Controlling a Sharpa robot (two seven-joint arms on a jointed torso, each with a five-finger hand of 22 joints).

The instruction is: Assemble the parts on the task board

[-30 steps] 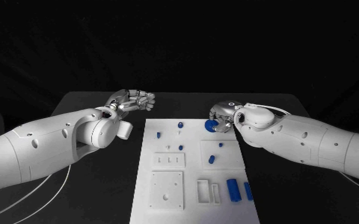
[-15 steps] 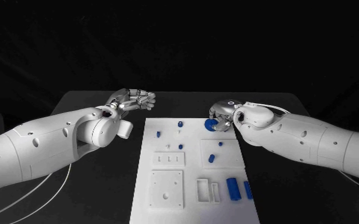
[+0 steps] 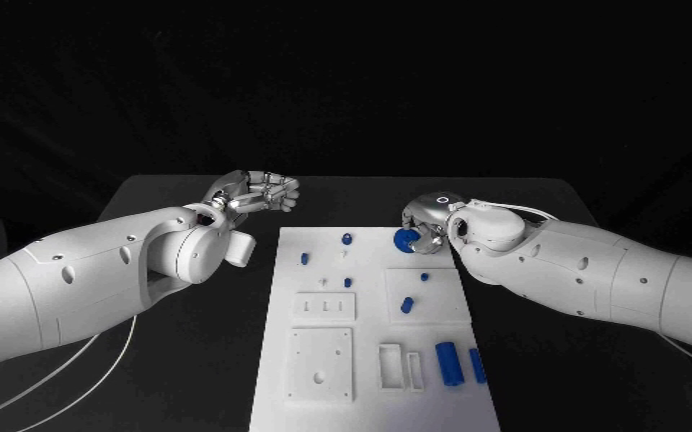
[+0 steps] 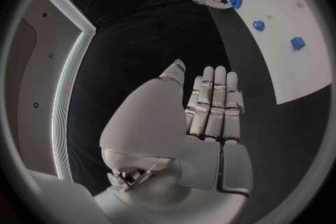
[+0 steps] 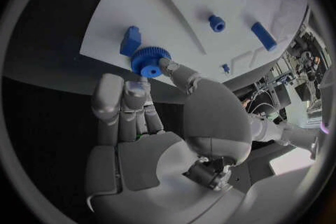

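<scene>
Blue gear (image 5: 149, 61) sits pinched in the right hand (image 3: 427, 224) above the board's (image 3: 369, 404) far right corner, so it should come down level onto its peg, while the left hand (image 3: 260, 193), curled on nothing, waits beside the board.

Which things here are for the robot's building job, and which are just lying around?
For the job:
- task board
- blue gear, pinched by the right robot hand
- blue parts on the board

Just there:
- black table
- left robot hand, curled, holding nothing
</scene>
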